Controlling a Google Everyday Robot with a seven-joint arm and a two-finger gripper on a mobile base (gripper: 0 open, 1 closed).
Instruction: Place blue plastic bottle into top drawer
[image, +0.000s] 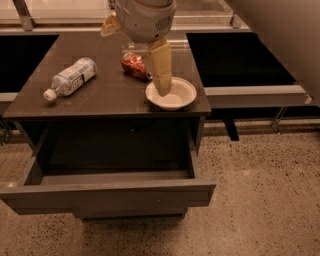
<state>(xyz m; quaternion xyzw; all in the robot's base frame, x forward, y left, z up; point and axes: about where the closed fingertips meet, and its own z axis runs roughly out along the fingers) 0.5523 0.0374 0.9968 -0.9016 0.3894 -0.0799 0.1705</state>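
Blue plastic bottle (70, 78) lies ungrasped; hand (164, 89), its grip open, hovers over the bowl (188, 93); top drawer (110, 196) gapes ready.

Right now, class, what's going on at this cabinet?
A robot arm reaches over a dark cabinet. Its gripper hangs over the white bowl on the right of the top, away from the blue plastic bottle, which lies on its side at the left. A red soda can lies between them. The top drawer below is pulled open, and the bottle is not yet in it.
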